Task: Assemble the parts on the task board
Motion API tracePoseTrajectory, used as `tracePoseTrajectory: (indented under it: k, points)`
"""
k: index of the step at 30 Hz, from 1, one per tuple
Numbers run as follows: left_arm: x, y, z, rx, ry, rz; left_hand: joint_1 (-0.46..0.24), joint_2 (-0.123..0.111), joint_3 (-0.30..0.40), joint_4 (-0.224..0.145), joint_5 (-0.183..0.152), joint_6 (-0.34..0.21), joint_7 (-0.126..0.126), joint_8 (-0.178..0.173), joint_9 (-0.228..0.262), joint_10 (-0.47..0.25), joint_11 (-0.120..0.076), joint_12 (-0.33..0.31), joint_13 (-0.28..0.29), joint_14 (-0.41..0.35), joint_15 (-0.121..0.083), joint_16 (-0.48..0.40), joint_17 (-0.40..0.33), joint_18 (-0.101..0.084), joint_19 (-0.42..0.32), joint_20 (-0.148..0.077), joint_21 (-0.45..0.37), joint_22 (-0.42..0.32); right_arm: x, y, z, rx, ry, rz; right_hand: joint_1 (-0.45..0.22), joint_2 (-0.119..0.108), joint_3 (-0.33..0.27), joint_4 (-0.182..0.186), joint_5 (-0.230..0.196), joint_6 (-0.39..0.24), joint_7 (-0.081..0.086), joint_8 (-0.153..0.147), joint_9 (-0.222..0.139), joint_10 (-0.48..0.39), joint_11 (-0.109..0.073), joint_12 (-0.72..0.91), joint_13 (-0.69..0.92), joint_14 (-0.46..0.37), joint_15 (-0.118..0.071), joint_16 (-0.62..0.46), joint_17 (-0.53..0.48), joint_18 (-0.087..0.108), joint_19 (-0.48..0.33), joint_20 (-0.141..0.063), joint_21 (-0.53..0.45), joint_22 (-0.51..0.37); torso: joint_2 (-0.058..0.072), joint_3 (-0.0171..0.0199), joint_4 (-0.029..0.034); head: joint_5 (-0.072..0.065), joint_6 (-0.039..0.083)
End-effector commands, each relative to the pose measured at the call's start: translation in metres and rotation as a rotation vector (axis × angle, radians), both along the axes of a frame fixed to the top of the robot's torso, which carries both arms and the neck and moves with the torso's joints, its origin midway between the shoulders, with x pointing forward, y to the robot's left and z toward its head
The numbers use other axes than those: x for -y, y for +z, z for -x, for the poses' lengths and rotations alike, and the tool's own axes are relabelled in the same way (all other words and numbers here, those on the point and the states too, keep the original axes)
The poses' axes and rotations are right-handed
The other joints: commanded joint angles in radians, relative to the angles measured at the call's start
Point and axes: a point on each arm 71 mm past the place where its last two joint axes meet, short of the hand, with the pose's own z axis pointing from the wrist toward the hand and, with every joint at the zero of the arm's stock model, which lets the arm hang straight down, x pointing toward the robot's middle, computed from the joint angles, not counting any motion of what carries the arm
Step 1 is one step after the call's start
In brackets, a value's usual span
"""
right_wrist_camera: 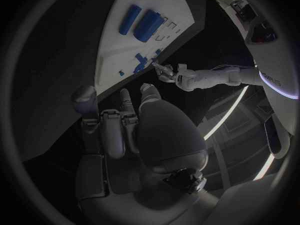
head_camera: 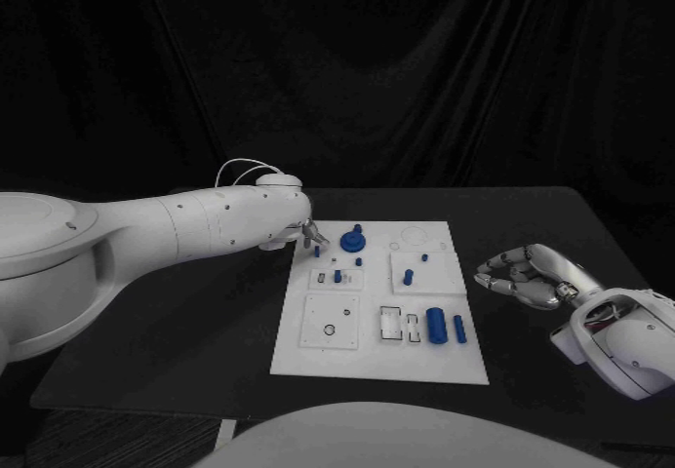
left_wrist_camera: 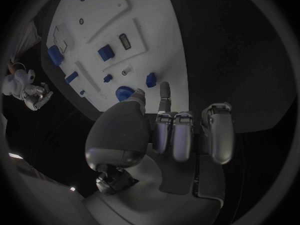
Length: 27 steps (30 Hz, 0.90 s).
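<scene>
The white task board (head_camera: 327, 359) lies in the middle of the black table. Blue parts stand on it: a round gear-like piece (head_camera: 352, 237), small pegs (head_camera: 408, 277) and two cylinders (head_camera: 438, 325) lying side by side. My left hand (head_camera: 308, 235) hovers at the board's far left corner, thumb and one finger stretched toward a small blue peg (left_wrist_camera: 150, 79) next to the gear-like piece (left_wrist_camera: 125, 92); nothing is between them, the other fingers (left_wrist_camera: 185, 135) are curled. My right hand (head_camera: 526, 276) sits off the board's right edge, fingers curled in, holding nothing.
The board (left_wrist_camera: 150, 40) carries several recessed slots and plates, among them a plate with a ring (head_camera: 332, 322) and rectangular slots (head_camera: 398, 325). Bare black table (head_camera: 183, 331) lies left and right of the board. A dark curtain hangs behind the table.
</scene>
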Motion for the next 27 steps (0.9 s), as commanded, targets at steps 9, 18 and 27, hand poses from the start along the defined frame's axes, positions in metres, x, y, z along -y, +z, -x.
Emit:
tracePoseTrajectory:
  k: [9, 18, 27]
  points:
    - [0.007, -0.002, 0.0, -0.007, -0.017, 0.033, 0.021, 0.003, 0.011, -0.003, 0.032, 0.012, -0.001, -0.005, -0.009, 0.104, 0.005, 0.003, 0.262, 0.102, 0.006, 0.003, 0.263, 0.014, 0.057, 0.007, -0.007, 0.216, 0.0, 0.0, 0.001, 0.003, -0.004, -0.001, 0.001, -0.001, 0.005, 0.002, 0.005, -0.002, 0.002, 0.0, -0.001, 0.074, 0.0, -0.006, 0.116, 0.055, -0.002, 0.001, 0.17, 0.013, -0.002, 0.001, 0.003, 0.1, 0.0, 0.0004, -0.0006, -0.001, 0.0]
    - [0.006, -0.007, 0.003, -0.031, -0.008, 0.014, 0.048, 0.003, 0.016, -0.004, 0.087, 0.029, -0.006, 0.003, -0.007, 0.104, 0.002, 0.003, 0.262, 0.102, 0.003, 0.003, 0.263, 0.014, 0.056, 0.005, -0.008, 0.216, 0.0, 0.0, 0.001, 0.005, -0.003, -0.002, 0.002, 0.0, 0.005, 0.002, 0.006, -0.002, 0.001, 0.0, -0.001, 0.072, -0.001, -0.007, 0.115, 0.054, -0.003, 0.001, 0.17, 0.013, -0.003, 0.001, 0.002, 0.099, 0.0, 0.0003, -0.001, -0.003, 0.0]
    - [0.008, -0.013, 0.006, -0.047, -0.01, 0.009, 0.075, 0.002, 0.018, -0.007, 0.131, 0.034, -0.012, 0.017, 0.014, 0.104, -0.003, 0.003, 0.262, 0.102, -0.001, 0.003, 0.263, 0.014, 0.055, 0.002, -0.011, 0.216, 0.0, 0.0, 0.001, 0.006, -0.004, -0.002, 0.003, -0.001, 0.006, 0.001, 0.006, -0.002, 0.001, 0.0, -0.001, 0.072, -0.001, -0.007, 0.115, 0.054, -0.003, 0.0, 0.169, 0.014, -0.003, 0.002, 0.001, 0.099, 0.0, 0.0004, -0.0006, -0.002, 0.0]
